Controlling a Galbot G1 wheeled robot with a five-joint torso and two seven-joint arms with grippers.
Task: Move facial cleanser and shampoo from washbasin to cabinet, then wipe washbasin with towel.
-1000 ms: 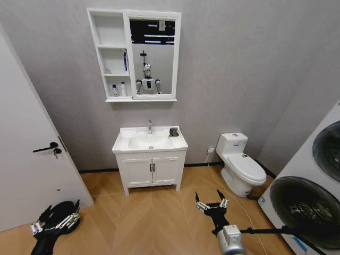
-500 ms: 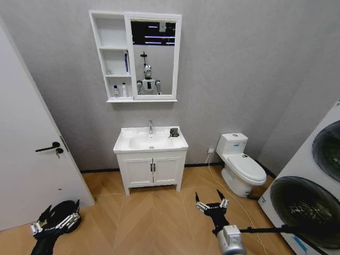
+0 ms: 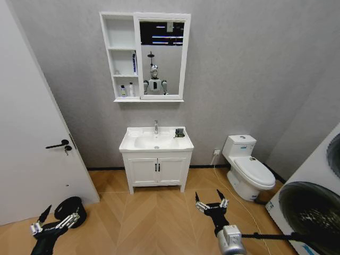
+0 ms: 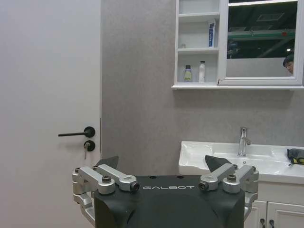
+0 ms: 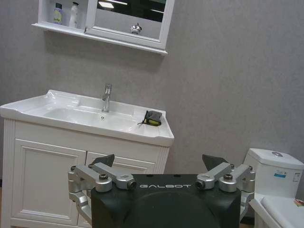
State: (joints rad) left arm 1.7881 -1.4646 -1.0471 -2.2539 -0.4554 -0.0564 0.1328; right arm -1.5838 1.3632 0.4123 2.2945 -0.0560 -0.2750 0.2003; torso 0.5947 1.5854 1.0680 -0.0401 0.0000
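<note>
Comparing the head view with a second ago, the whole scene has slid right and slightly down, which is the camera turning, not the fixtures; judging by that, the robot is squaring up to the washbasin (image 3: 155,142) while well back from it. Left gripper (image 3: 54,223) and right gripper (image 3: 211,204) hang low over the floor, fingers spread, holding nothing. The towel (image 5: 152,118) lies on the basin's rim beside the tap (image 5: 107,97). Two small bottles (image 4: 194,72) already stand on the cabinet (image 3: 121,57)'s lowest shelf (labels unreadable), and the basin carries no bottles I can make out
</note>
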